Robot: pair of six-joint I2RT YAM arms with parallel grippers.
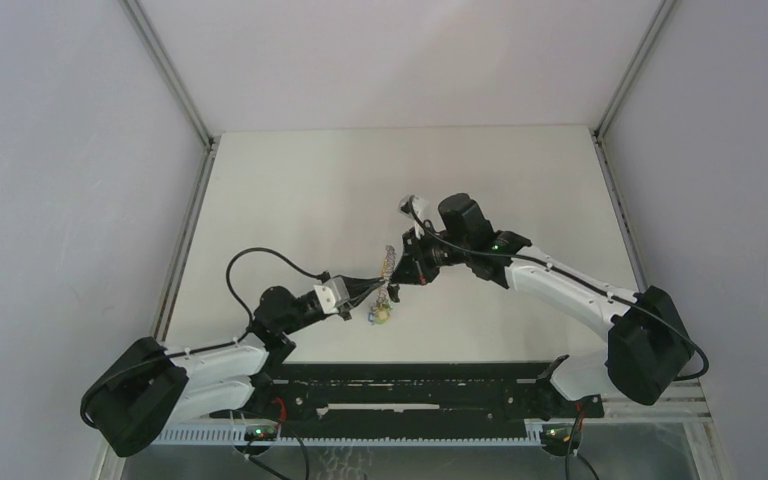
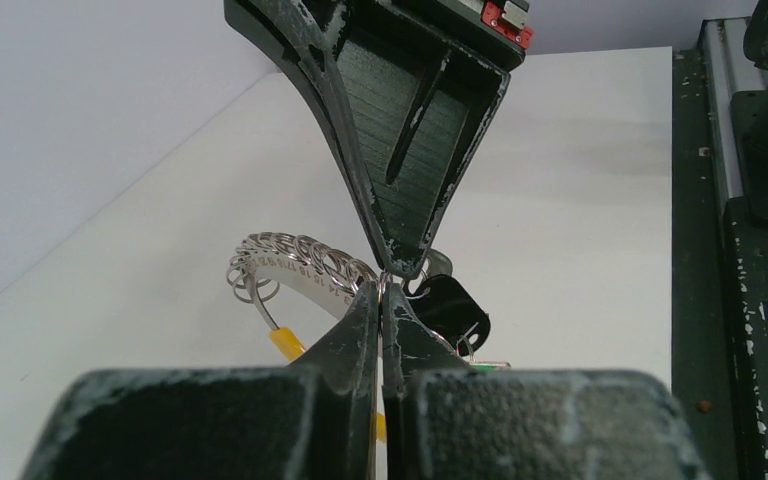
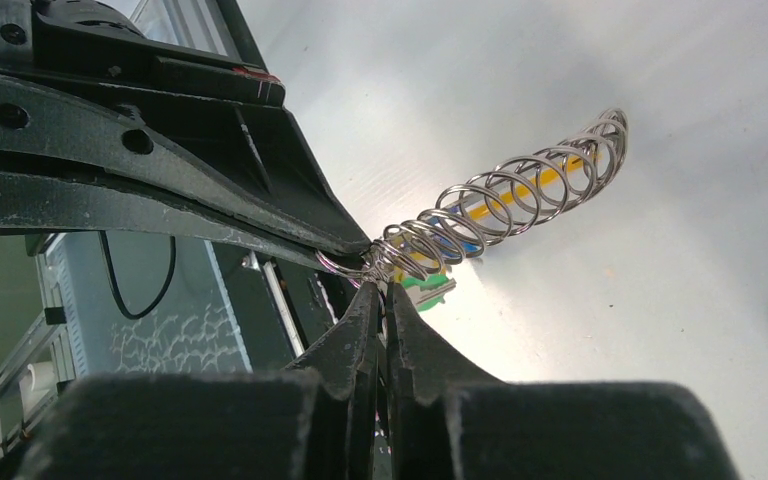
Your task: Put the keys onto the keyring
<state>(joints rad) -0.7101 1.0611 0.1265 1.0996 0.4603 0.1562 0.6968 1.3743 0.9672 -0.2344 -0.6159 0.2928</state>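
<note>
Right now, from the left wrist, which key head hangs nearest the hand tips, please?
The black plastic key head, beside the left hand; the yellow plastic one hangs farther left.

We saw two arms built alike. The left arm [image 1: 210, 365] and the right arm [image 1: 560, 285] each had white shell links set between black joints, and each had a bulky black shoulder housing [image 1: 135, 400]. A thin black cable [image 1: 250, 255] looped off the left arm. A small green light [image 1: 500, 243] glowed on the right arm.

Close up, the left gripper [image 2: 381, 300] and the right gripper [image 3: 378, 290] were dark, almost black-green. Their fingers tapered to thin tips, and the paint was chipped and flecked pale along the edges. The right gripper's inner face was ribbed, and a red tab [image 2: 505, 20] sat near its root. The left gripper's side plate carried two round screw holes [image 3: 137, 142].
</note>
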